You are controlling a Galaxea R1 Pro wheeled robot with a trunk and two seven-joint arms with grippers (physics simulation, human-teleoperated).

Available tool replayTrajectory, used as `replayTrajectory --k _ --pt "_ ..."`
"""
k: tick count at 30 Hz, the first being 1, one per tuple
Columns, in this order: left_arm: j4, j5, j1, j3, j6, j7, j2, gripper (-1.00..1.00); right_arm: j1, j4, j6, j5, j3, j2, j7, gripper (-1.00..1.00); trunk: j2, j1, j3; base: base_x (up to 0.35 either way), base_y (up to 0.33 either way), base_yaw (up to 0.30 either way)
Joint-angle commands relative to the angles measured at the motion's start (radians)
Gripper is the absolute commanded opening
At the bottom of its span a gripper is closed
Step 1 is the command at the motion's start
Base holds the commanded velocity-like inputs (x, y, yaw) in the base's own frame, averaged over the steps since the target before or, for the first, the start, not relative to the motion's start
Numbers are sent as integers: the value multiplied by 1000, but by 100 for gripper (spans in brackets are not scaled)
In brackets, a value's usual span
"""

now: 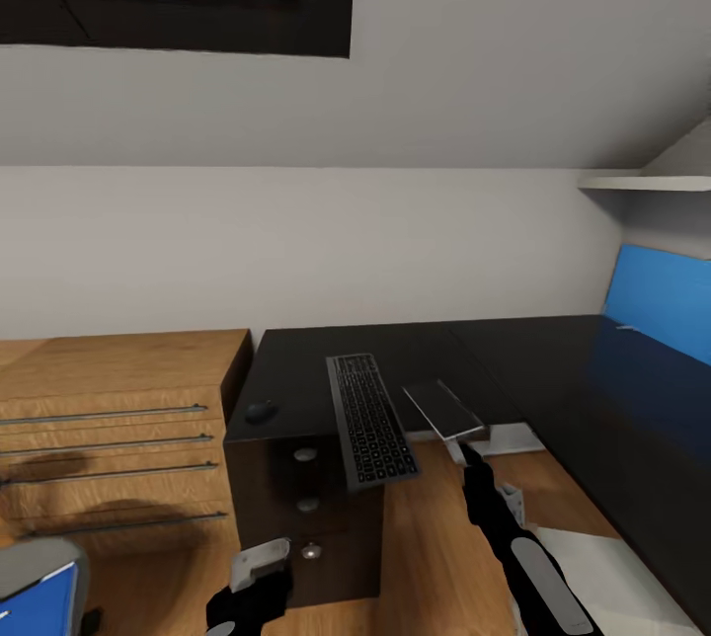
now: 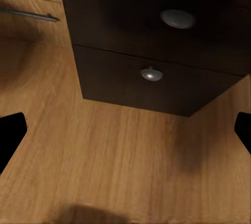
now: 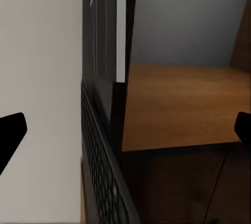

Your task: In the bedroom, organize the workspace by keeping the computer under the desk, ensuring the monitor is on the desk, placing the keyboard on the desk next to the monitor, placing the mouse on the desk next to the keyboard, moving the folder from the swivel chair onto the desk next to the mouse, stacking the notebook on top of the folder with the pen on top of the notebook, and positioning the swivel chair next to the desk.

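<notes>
The keyboard (image 1: 370, 419) lies on the dark desk (image 1: 513, 359) with its near end overhanging the front edge above the drawer unit. The mouse (image 1: 261, 410) sits on the desk to its left, well apart from it. On the keyboard's other side a thin dark slab with a pale rim (image 1: 443, 408) tilts at the desk edge; I cannot tell what it is.

The right gripper (image 1: 470, 455) is raised just below that slab. In the right wrist view its fingertips (image 3: 11, 130) stand wide apart with nothing between them, looking along the keyboard's edge (image 3: 102, 172). The left gripper (image 1: 259, 562) hangs low by the drawers; its wrist view shows spread fingertips (image 2: 10, 130) over wooden floor and 2 round drawer knobs (image 2: 151, 73).

The step in hand seems to be seating the keyboard properly. It should be pushed squarely back until fully supported, since its overhang could tip it off, while avoiding a knock to the tilted slab.

No brand or writing is legible; the key legends are too small.
</notes>
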Motion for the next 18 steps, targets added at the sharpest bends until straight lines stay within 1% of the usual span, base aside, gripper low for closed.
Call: replayTrajectory --k 1,6,8,13,18 --pt "-1 6 -1 -1 3 7 0 100 -1 0 0 -10 2 -1 3 100 -1 -1 -1 -332 -34 0" --pt "1 5 -1 -2 3 7 0 100 -1 0 0 -12 2 -2 4 100 -1 -1 -1 -322 -54 0" --pt "8 4 -1 -2 1 6 0 100 -1 0 1 -12 2 -4 3 100 -1 -1 -1 -208 -33 0" --pt "27 3 -1 -2 -2 5 0 100 -1 0 2 -9 2 -5 2 100 -1 -1 -1 -82 -13 0" --pt "48 2 -1 -2 -5 3 0 100 -1 1 2 -7 5 -5 1 100 34 -20 15 -20 -3 0"
